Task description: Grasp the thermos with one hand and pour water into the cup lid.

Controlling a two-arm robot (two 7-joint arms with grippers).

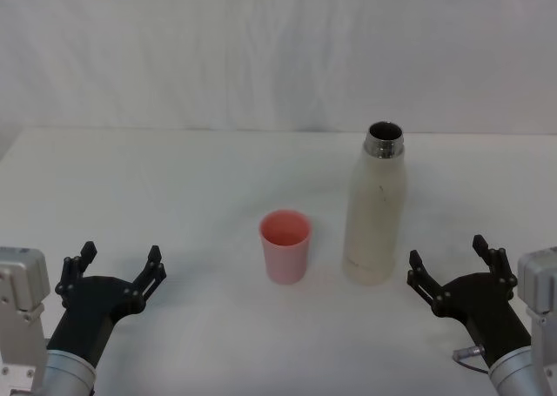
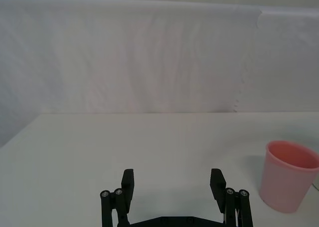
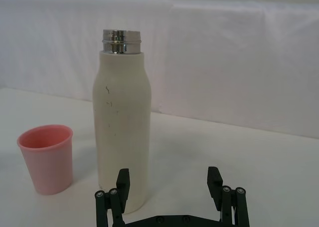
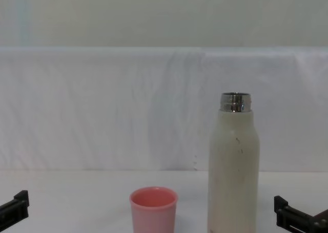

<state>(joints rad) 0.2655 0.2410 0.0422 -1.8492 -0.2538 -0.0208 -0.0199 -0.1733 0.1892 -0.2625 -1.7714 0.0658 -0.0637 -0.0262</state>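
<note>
The cream-white thermos [image 1: 377, 206] stands upright and uncapped right of the table's middle, its steel neck open; the chest view shows the thermos [image 4: 233, 166] from the side. The pink cup lid [image 1: 285, 245] stands upright just to its left, a small gap between them. My right gripper [image 1: 446, 264] is open near the front right, a short way right of the thermos base, nothing between its fingers. In the right wrist view the thermos [image 3: 122, 137] rises ahead of the open right gripper [image 3: 170, 178], with the cup lid [image 3: 47, 158] beside it. My left gripper [image 1: 118, 262] sits open at the front left.
A white cloth covers the table [image 1: 174, 178] and hangs as a backdrop behind it. The left wrist view shows the cup lid [image 2: 289, 174] off to one side of the open left gripper [image 2: 172, 179]. Bare tabletop lies between the left gripper and the cup.
</note>
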